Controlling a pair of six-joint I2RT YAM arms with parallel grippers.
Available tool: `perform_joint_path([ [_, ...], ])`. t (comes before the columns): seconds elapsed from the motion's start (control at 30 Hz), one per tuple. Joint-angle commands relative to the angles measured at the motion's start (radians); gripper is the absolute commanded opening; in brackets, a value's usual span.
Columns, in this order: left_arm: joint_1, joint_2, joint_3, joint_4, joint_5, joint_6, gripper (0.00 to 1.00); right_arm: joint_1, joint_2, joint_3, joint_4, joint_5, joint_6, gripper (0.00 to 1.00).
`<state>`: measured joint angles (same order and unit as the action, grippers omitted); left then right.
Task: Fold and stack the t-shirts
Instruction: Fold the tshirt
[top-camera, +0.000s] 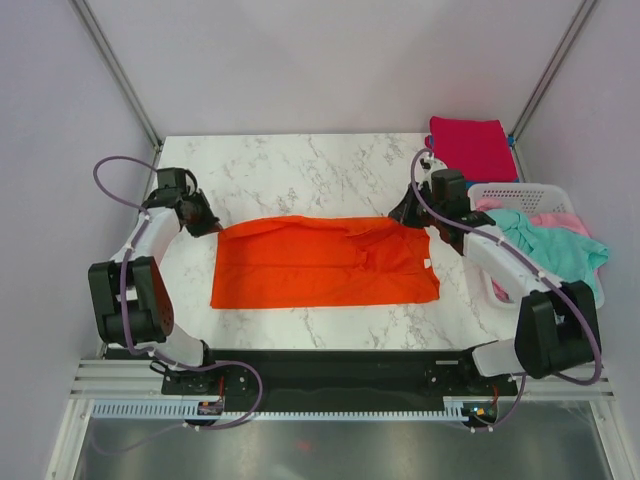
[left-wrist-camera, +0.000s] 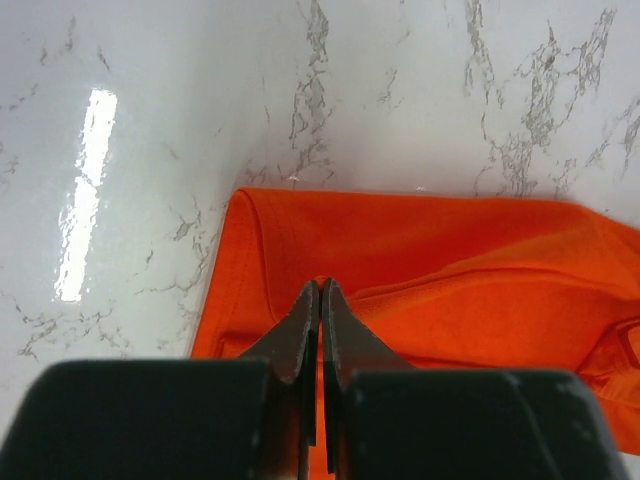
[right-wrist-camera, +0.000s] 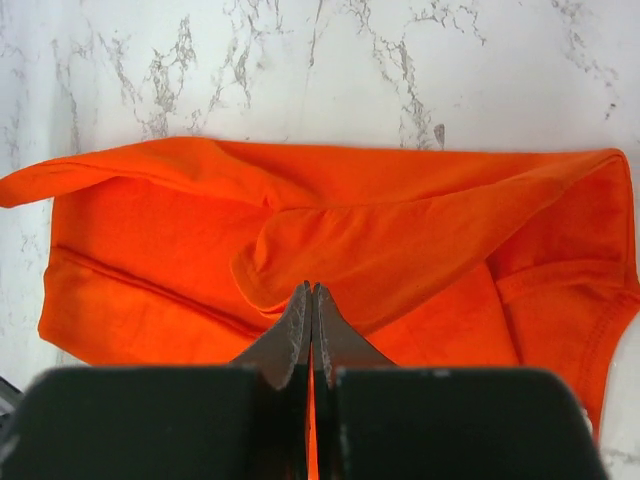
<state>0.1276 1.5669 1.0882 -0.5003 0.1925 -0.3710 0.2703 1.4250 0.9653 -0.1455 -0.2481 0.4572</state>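
The bright orange-red t-shirt (top-camera: 320, 265) lies across the middle of the marble table with its far edge held up by both grippers, folded lengthwise into a wide band. My left gripper (top-camera: 212, 228) is at its far left corner. In the left wrist view the jaws (left-wrist-camera: 320, 283) are closed, with orange cloth (left-wrist-camera: 450, 260) in the slit. My right gripper (top-camera: 408, 215) is at the far right corner. Its jaws (right-wrist-camera: 311, 287) are closed on a fold of the shirt (right-wrist-camera: 400, 230). A folded magenta t-shirt (top-camera: 468, 148) lies at the back right.
A white slotted basket (top-camera: 520, 192) stands at the right edge. A teal shirt (top-camera: 550, 250) and a pink shirt (top-camera: 562, 220) spill out of it. Bare marble (top-camera: 300, 175) shows behind the orange shirt and along the near edge.
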Motion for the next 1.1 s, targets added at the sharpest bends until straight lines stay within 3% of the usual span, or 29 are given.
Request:
perform_joint_path([
  [0.0,0.018,-0.06,-0.013,0.028,-0.01,0.052,0.02,-0.002,-0.11,-0.062,-0.023,0.026,0.006,0.0],
  [0.43,0.026,-0.059,-0.066,0.051,-0.039,0.052,0.02,-0.002,-0.334,-0.27,-0.063,0.053,0.038,0.0],
  [0.63,0.024,-0.064,-0.088,0.046,-0.042,0.041,0.03,-0.002,-0.469,-0.405,-0.068,0.151,0.135,0.0],
  [0.73,0.024,-0.091,-0.091,0.046,-0.048,0.037,0.16,-0.002,-0.552,-0.454,-0.083,0.208,0.201,0.0],
  [0.8,0.024,-0.126,-0.102,0.051,-0.059,0.034,0.32,-0.002,-0.584,-0.499,-0.098,0.233,0.248,0.01],
  [0.83,0.024,-0.136,-0.108,0.055,-0.076,0.03,0.43,-0.002,-0.609,-0.525,-0.101,0.222,0.258,0.07],
  [0.87,0.024,-0.149,-0.111,0.06,-0.091,0.027,0.61,-0.003,-0.618,-0.537,-0.097,0.211,0.264,0.17],
  [0.97,0.024,-0.191,-0.119,0.059,-0.157,0.009,0.75,-0.002,-0.637,-0.568,-0.111,0.208,0.285,0.6],
  [1.07,0.024,-0.231,-0.126,0.062,-0.191,0.001,0.76,-0.002,-0.663,-0.582,-0.134,0.219,0.29,0.68],
])
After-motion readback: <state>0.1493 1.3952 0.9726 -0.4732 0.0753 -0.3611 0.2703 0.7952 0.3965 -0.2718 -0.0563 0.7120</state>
